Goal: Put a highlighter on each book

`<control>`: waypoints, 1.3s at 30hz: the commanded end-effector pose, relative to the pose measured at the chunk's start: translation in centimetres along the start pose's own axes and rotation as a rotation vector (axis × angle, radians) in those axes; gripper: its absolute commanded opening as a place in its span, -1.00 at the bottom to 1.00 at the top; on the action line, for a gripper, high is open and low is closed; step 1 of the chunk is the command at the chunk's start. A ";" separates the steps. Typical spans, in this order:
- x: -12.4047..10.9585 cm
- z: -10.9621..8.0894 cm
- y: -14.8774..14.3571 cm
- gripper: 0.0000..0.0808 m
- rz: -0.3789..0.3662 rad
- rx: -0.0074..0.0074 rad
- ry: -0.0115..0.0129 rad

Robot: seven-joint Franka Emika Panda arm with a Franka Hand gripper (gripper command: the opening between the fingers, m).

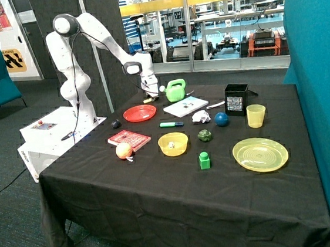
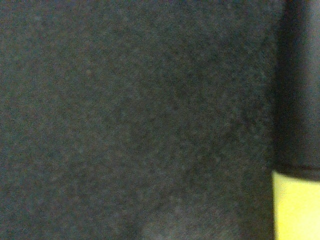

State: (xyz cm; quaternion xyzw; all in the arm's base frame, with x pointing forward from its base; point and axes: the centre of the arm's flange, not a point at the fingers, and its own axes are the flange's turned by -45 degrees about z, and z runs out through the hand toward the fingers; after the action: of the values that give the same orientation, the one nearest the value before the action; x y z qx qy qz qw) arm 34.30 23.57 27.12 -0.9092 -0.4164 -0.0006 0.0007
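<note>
The white book (image 1: 185, 106) lies at the back middle of the black cloth. The red book (image 1: 129, 140) lies near the front corner by the robot base. Neither has a highlighter on it. A green highlighter (image 1: 171, 124) lies on the cloth in front of the white book. A yellow highlighter (image 1: 148, 100) lies behind the red plate. My gripper (image 1: 150, 94) is low right over it. In the wrist view the cloth is very close and the highlighter's dark cap and yellow body (image 2: 297, 200) run along one edge.
A red plate (image 1: 140, 113), green kettle (image 1: 176, 90), black box (image 1: 236, 99), yellow cup (image 1: 256, 115), yellow plate (image 1: 260, 154), yellow bowl (image 1: 173, 144), blue ball (image 1: 221, 119), crumpled paper (image 1: 200, 117) and green block (image 1: 204, 160) are spread around. A peach-coloured fruit (image 1: 124, 151) sits at the red book's front edge.
</note>
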 end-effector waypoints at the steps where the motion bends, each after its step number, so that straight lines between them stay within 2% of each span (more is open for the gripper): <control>1: 0.4 0.6 0.6 0.49 0.014 -0.0008 -0.0017; 12: 0.2 0.6 0.1 0.33 0.022 -0.0008 -0.0017; 15: 0.1 0.6 -0.2 0.05 0.017 -0.0008 -0.0017; 16: 0.1 0.6 -0.2 -0.10 0.016 -0.0008 -0.0017; 17: 0.1 0.6 -0.3 -0.37 0.016 -0.0008 -0.0017; 19: 0.0 0.6 -0.4 -0.78 0.018 -0.0008 -0.0017; 21: 0.1 0.6 -0.4 -0.94 0.017 -0.0008 -0.0017; 39: 0.4 0.6 0.3 -1.00 0.023 -0.0008 -0.0017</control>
State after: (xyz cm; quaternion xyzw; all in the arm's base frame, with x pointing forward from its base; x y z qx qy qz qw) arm 34.45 23.85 26.52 -0.9135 -0.4069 -0.0006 0.0001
